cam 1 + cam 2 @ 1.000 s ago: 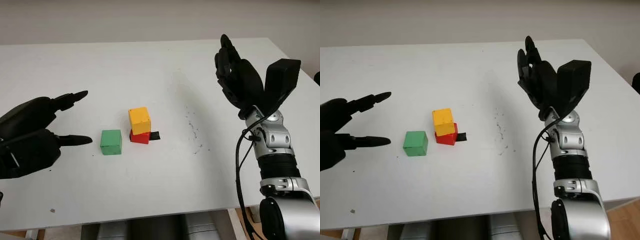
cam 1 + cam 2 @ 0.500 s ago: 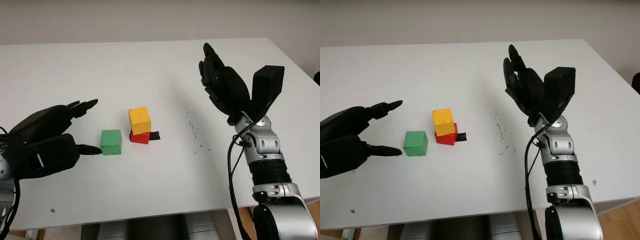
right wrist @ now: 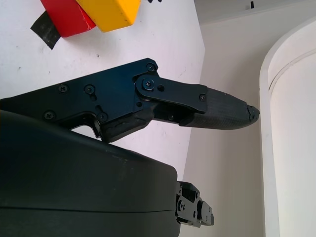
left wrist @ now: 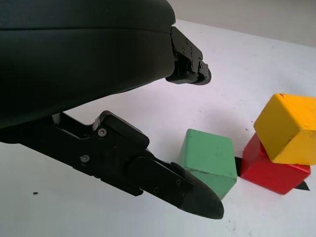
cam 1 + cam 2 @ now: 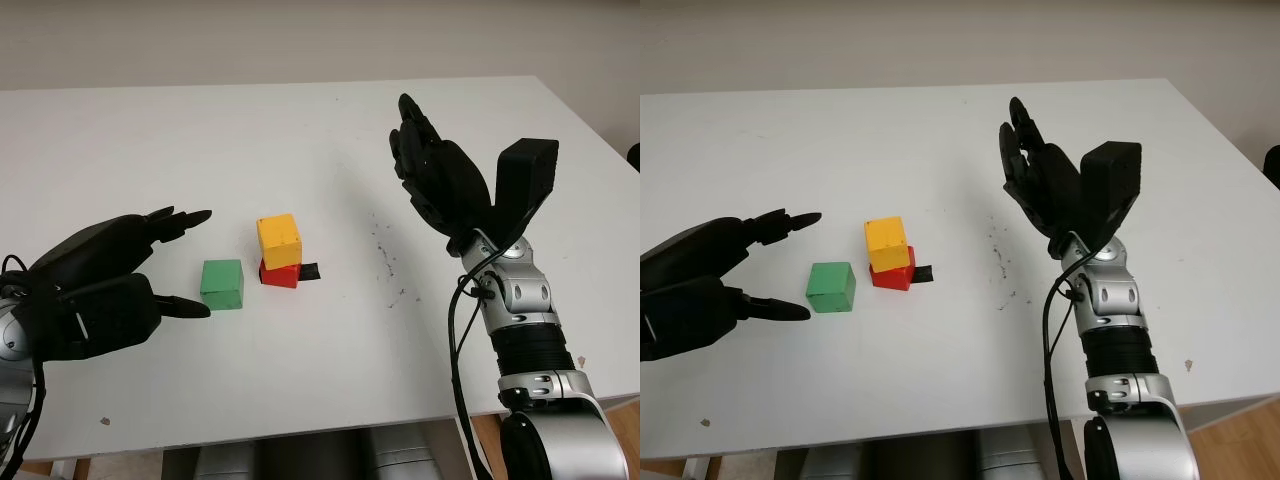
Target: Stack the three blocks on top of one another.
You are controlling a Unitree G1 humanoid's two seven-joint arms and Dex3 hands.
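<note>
Your yellow block sits on top of the red block, near the middle of the white table. It is offset toward the far left of the red one and twisted a little against it, so their edges don't line up. A small black tape piece pokes out from under the red block on its right side.

The green block stands alone on the table just left of the pair, apart from them, flat on one face, with its front face roughly square to you. The blocks are cubes, so you get no long axis.

Your left hand is at the left of the table, open wide and holding nothing. Its fingers point toward the green block, with one fingertip close to the block's near left side and another above and behind it. You can't tell contact from the head views; the left wrist view shows a fingertip overlapping the block, with no visible gap.

Your right hand is raised above the right side of the table, open, holding nothing, well apart from the blocks.
</note>
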